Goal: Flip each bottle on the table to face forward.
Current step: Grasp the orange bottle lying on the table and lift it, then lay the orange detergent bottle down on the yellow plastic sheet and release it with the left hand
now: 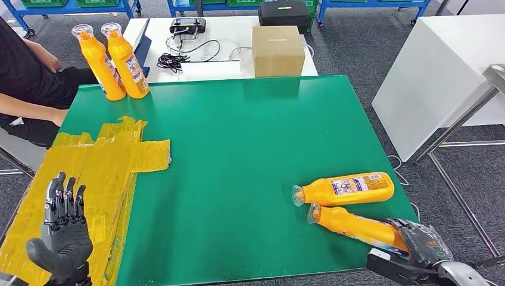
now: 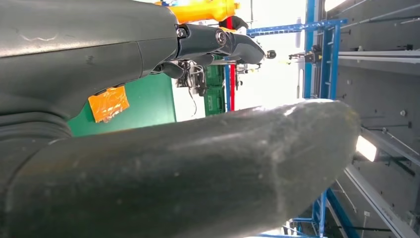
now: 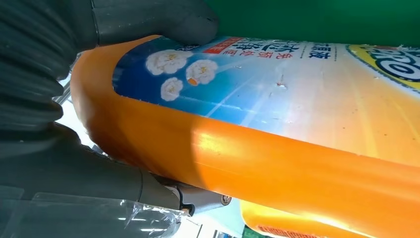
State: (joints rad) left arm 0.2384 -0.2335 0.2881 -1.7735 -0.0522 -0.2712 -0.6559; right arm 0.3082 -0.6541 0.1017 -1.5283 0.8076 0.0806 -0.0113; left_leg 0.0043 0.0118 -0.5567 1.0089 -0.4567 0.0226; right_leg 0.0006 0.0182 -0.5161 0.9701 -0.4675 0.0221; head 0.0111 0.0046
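Green desk (image 1: 238, 149) w/ yellow tape patch (image 1: 107, 167) at left. Right hand (image 1: 417, 244) grips base of a lying bottle (image 1: 351, 225) near desk's front right; 2nd bottle (image 1: 348, 189) lies just beside. Two bottles (image 1: 113, 59) stand at back left. Left hand (image 1: 62, 229) open, holds nothing. Grey carpet (image 1: 357, 53), white table (image 1: 220, 42) w/ box (image 1: 277, 50) behind.

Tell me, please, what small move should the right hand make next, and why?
Probably lift the nearer lying bottle a little and begin standing it up. The right hand already grips its base end, while it lies on the green table close beside the other lying bottle. Two bottles already stand at the far corner.
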